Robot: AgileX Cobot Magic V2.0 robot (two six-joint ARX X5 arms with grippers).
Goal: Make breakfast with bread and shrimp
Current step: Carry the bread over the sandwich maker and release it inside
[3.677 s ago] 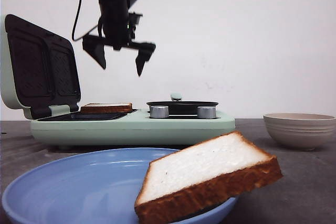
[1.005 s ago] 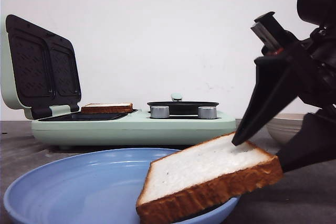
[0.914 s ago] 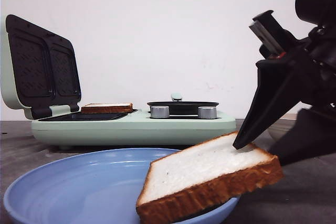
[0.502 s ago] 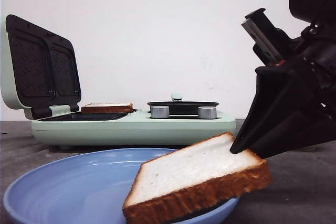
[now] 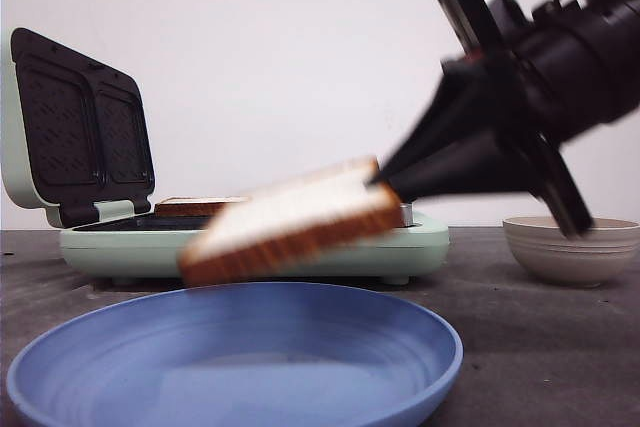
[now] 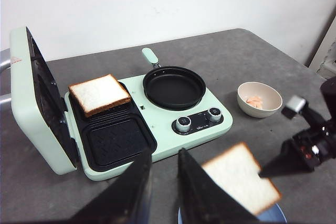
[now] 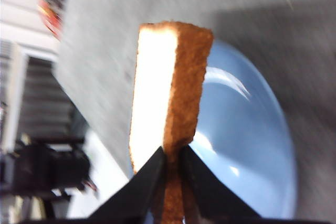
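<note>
bread slice (image 5: 290, 225) lifted, gripped in right pincer (image 5: 385, 179)

Bread slice (image 5: 290, 222) held above plate (image 5: 400, 387) — sandwich maker (image 5: 330, 247) behind, bowl (image 5: 570, 247) right.

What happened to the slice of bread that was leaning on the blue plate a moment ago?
The right tool closed on the slice's edge and lifted the bread slice up off the blue plate, carrying it left toward the sandwich maker. The second slice on the grill plate, the pan and the bowl stayed put.
</note>
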